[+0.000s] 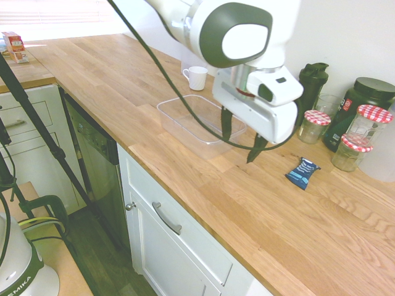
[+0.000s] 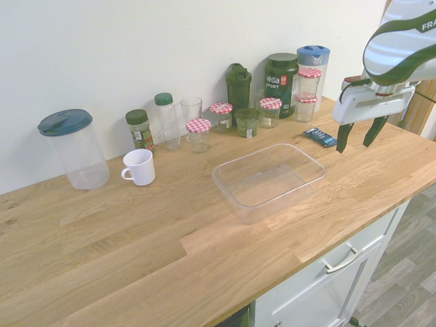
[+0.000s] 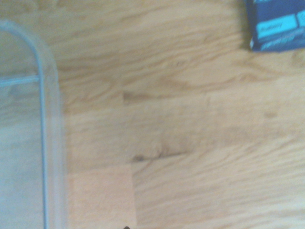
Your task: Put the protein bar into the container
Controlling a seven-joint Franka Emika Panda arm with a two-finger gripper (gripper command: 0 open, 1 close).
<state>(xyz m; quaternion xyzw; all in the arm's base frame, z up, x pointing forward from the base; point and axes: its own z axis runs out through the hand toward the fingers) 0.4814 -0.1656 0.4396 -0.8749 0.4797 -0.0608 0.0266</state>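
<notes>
Wooden surface (image 2: 150, 252) is being seen in both exterior views, with white cabinet fronts (image 1: 179, 246) being shown below it. White arm (image 2: 402, 51) is being held out over the surface, its tool (image 2: 357, 144) being kept above the wood with fingers wide apart, pointing down, nothing being gripped. Clear rectangular container (image 2: 269, 204) is being supported by the surface, open side up, nothing being held inside.

Black VEGA Sport tub (image 2: 281, 85) is being placed near the wall, a blue-lidded clear pitcher (image 2: 313, 71) being set just beside it. Another clear pitcher with dark blue lid (image 2: 78, 153) is being seen at the far end of the group, well apart from the tub. Dark shaker bottle (image 2: 238, 95) is being stood upright between the tub and the green-lidded bottle (image 2: 167, 122). Green-lidded jar with label (image 2: 140, 133) is being placed near the white mug (image 2: 139, 168), the mug being kept upright.

Glass jars with red-checked lids (image 2: 199, 139) are being grouped near the shaker and tub, two of them being stacked.

Smallest: dark-blue protein bar (image 1: 302, 173) is being laid flat on the surface, outside the container, near the jars. In the wrist view, part of the bar is being shown apart from the container, bare wood being seen between them, the picture being slightly blurred.
</notes>
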